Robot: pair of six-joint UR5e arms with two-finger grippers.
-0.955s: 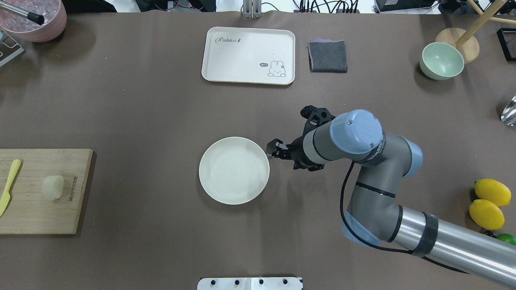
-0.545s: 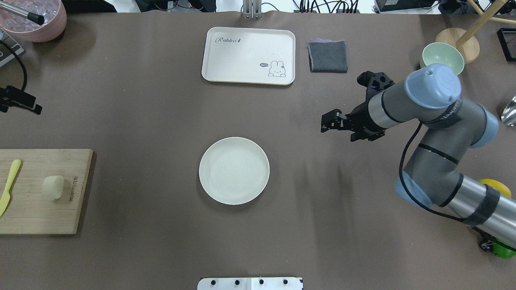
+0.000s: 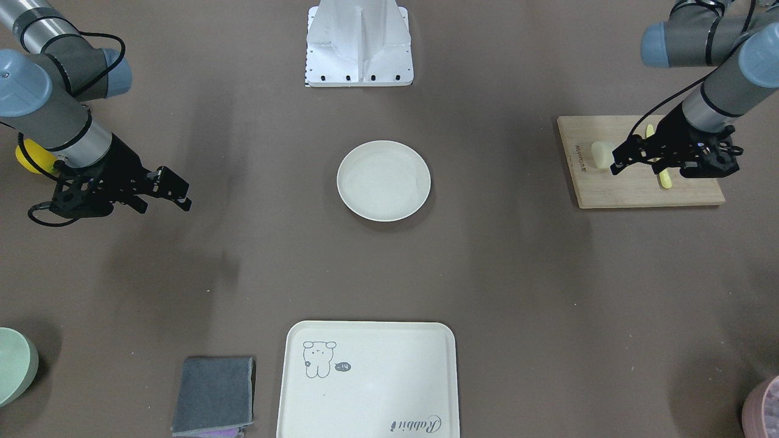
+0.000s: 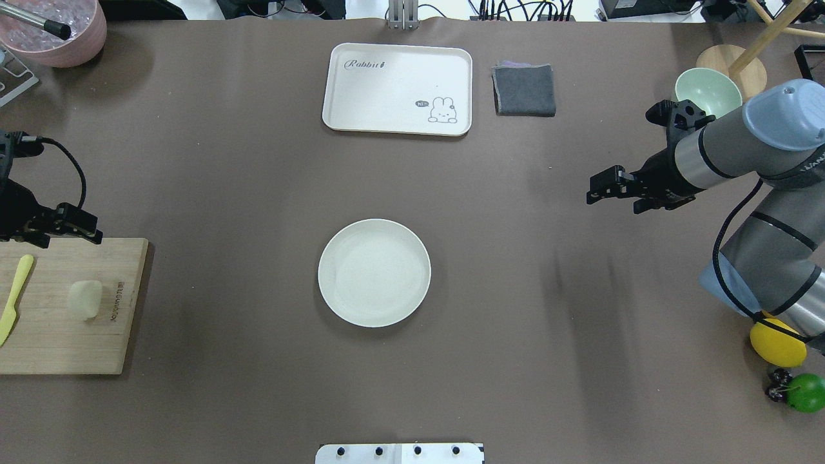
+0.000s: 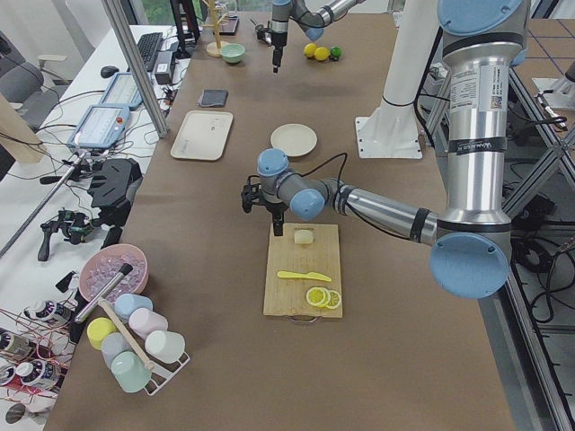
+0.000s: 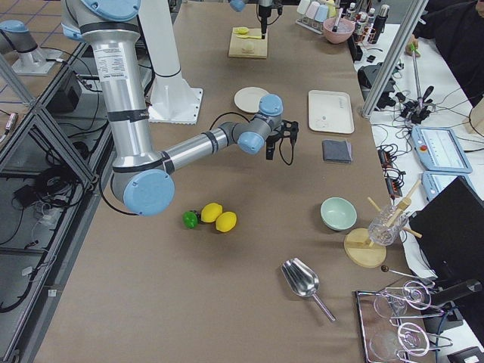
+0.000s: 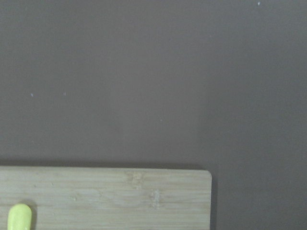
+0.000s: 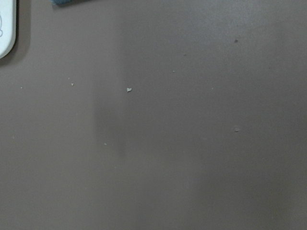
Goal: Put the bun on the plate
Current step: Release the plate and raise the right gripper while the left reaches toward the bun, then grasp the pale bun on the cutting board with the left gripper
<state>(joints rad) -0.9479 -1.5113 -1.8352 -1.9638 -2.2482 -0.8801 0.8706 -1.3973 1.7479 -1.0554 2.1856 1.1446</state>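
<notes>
The bun (image 4: 85, 299) (image 3: 601, 154), a small pale lump, lies on the wooden cutting board (image 4: 58, 348) at the table's left end. Mid-table sits the round cream plate (image 4: 374, 272) (image 3: 383, 180) with nothing on it. My left gripper (image 4: 80, 222) (image 3: 618, 159) hovers at the board's far edge, a little beyond the bun, its fingers apart and holding nothing. Off to the right of the plate, my right gripper (image 4: 599, 187) (image 3: 176, 191) hangs open and clear of everything. The left wrist view shows only the board's corner (image 7: 144, 196) and a knife tip (image 7: 19, 216).
A yellow knife (image 4: 14, 299) and lemon slices (image 5: 317, 297) share the board. At the far edge lie a cream tray (image 4: 396, 89) and a grey cloth (image 4: 524, 90). A green bowl (image 4: 706, 96), a lemon (image 4: 777, 343) and a lime (image 4: 805, 392) stand at the right, a pink bowl (image 4: 55, 29) far left.
My right gripper drew away from the plate's right rim, moving right and farther back. The left gripper came in from the left edge to the board's far edge. Plate and bun stayed put.
</notes>
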